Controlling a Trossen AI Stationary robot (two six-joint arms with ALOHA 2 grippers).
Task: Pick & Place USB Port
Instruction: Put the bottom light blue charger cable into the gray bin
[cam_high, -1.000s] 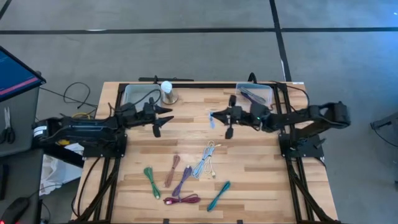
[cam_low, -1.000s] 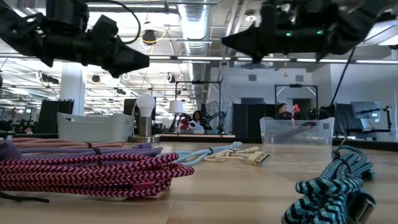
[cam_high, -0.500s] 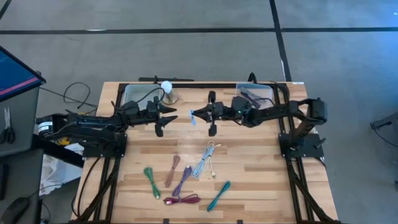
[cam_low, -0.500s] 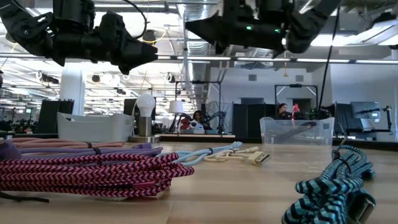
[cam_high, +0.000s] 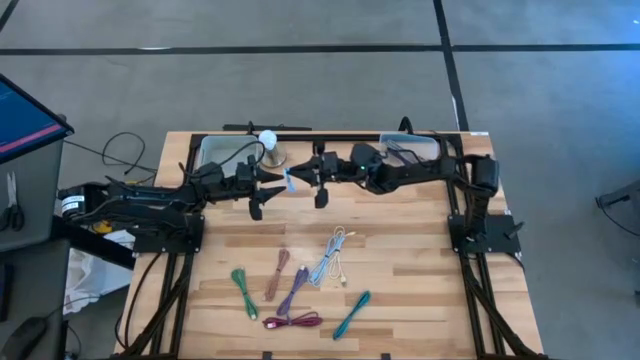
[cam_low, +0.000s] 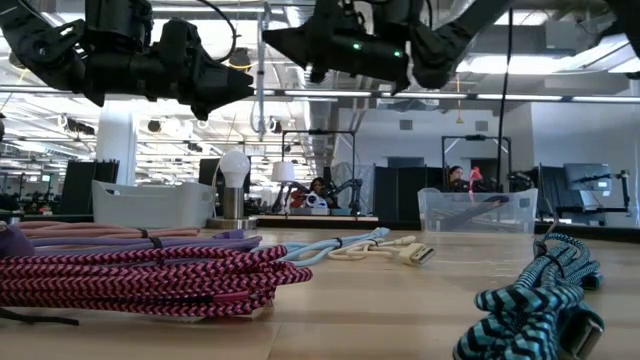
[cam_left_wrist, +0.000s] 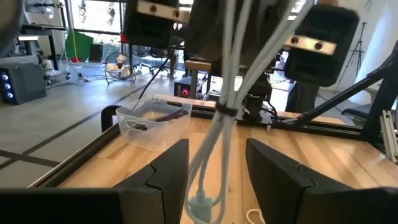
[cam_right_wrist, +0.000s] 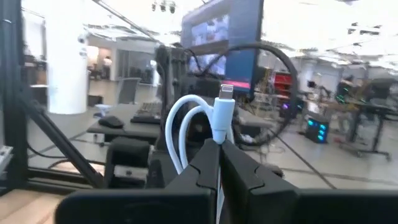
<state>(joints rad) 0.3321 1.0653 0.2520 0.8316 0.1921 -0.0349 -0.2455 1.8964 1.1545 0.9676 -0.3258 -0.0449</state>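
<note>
My right gripper (cam_high: 303, 181) is above the far middle of the table, shut on a pale blue-white USB cable (cam_high: 290, 181). In the low view the cable (cam_low: 262, 70) hangs straight down under it. My left gripper (cam_high: 268, 186) is open and faces the right gripper. In the left wrist view (cam_left_wrist: 216, 149) the bundled cable (cam_left_wrist: 219, 118) hangs just ahead of its two fingers, and I cannot tell whether they touch. Several coiled cables lie on the near half of the table, among them a light blue one (cam_high: 330, 258). My right gripper pinches the cable between its two fingers, just below the connector end (cam_right_wrist: 215, 138). The connector (cam_right_wrist: 224, 106) and a loop (cam_right_wrist: 183, 127) stand out past the fingertips. The fingers come level from the table's right. The rest of the cable hangs below them, clear of the table.
A clear bin (cam_high: 222, 151) and a light bulb on a stand (cam_high: 268, 144) are at the far left, and another clear bin (cam_high: 415, 148) with cables is at the far right. Green (cam_high: 243, 292), purple (cam_high: 295, 288), magenta (cam_high: 292, 321) and teal (cam_high: 352, 313) cables lie near the front.
My right gripper has gone toward the table's left edge with the cable hanging from it, and now stands close to my left gripper. My left gripper has shifted a little toward the right and stayed open.
</note>
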